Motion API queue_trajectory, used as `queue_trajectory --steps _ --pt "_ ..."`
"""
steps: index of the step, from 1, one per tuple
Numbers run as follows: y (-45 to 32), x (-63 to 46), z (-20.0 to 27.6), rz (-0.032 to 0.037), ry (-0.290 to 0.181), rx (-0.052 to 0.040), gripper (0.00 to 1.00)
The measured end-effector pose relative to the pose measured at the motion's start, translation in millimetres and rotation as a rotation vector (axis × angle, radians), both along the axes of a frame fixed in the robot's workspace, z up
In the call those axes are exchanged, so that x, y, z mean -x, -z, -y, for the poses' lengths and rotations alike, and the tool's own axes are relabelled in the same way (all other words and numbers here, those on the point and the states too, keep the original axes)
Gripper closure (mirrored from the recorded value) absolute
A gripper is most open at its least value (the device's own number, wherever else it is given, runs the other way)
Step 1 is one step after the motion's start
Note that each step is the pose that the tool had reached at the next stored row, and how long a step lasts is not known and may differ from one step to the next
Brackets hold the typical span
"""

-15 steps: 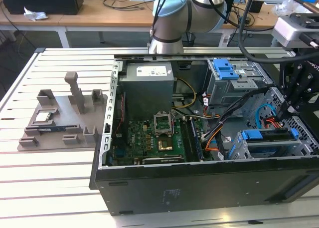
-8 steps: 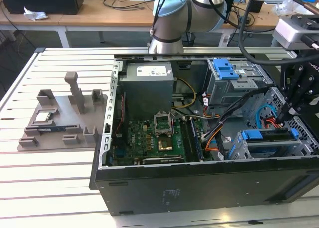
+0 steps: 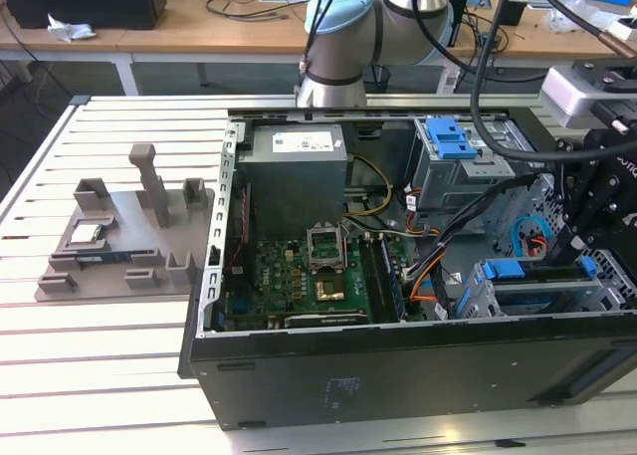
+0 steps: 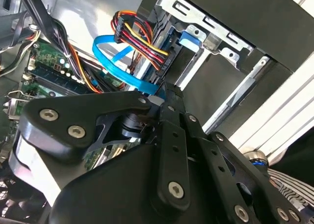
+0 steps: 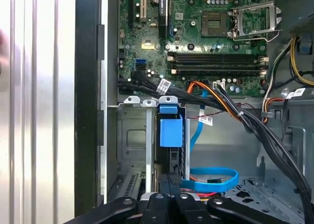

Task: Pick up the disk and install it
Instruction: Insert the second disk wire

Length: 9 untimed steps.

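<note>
One disk point(image 3: 528, 272) to report: in the exterior view we see its blue frame edge and grey side, standing on edge in the drive bay at the computer case's point(image 3: 398, 375) corner on the exterior view's right. The black gripper point(image 3: 574, 244) sits right over it; its jaws are shut and it isn't holding the disk. The case rests on a white slatted table point(image 3: 90, 375), with cluttered desks point(image 3: 199, 27) behind.

In the first wrist view the disk's point(image 5: 170, 128) blue top shows in the slot.
</note>
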State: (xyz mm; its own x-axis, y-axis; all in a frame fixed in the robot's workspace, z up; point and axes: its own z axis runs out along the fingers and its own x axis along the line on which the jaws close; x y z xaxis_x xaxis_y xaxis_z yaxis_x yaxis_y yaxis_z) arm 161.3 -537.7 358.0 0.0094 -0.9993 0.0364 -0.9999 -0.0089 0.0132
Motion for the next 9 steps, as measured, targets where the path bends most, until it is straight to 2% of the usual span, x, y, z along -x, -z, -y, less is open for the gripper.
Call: queue_trajectory --steps 2,5,9 --pt "2.9 0.4 0.0 0.0 0.0 0.0001 0.9" --pt "2.2 3.9 0.2 0.0025 -0.001 0.0007 0.9" --pt "5.7 2.1 1.2 0.0017 -0.001 0.001 0.9"
